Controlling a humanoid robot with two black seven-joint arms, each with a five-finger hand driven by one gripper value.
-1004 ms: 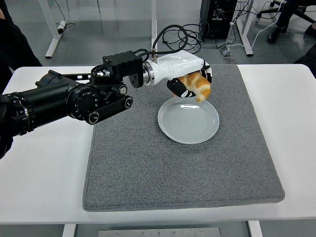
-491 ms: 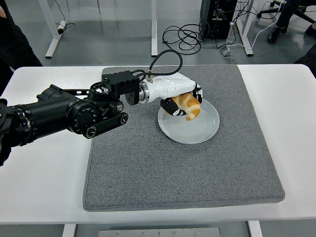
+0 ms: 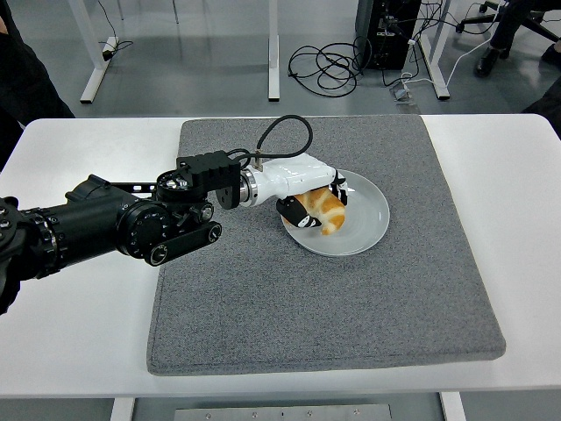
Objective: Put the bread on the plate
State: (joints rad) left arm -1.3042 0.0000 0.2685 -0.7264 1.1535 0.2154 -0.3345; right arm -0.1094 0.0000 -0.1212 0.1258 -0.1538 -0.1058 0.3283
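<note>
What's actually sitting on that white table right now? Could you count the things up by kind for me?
Bread: 1, in the left hand, low over the plate
Plate: 1, pale grey, on the mat
Mat: 1, grey, lying on the table
Total: 3
</note>
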